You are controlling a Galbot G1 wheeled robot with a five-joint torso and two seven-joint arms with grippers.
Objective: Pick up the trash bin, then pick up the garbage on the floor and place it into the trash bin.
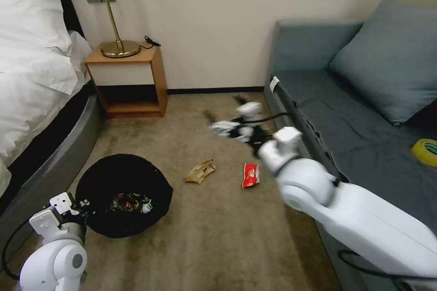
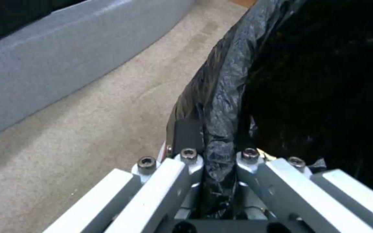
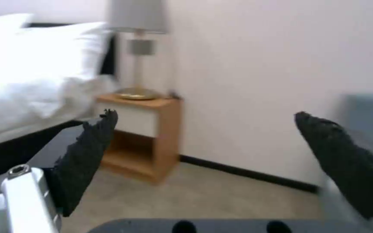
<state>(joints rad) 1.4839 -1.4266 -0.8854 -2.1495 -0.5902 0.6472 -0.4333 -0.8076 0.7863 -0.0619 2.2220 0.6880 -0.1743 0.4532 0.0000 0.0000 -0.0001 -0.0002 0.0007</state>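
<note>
Carpet open; left pincer (image 2: 219, 161) clamps trash bin (image 1: 123, 195) rim

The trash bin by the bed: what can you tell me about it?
The trash bin is small and round, lined with a crinkly black plastic bag that drapes over its rim and hides its walls. It stands upright with its mouth open, over the beige carpet beside the bed's grey base. Some small litter lies inside. The left gripper is clamped on the bagged rim at the side nearest the robot. Nothing else touches it.
</note>
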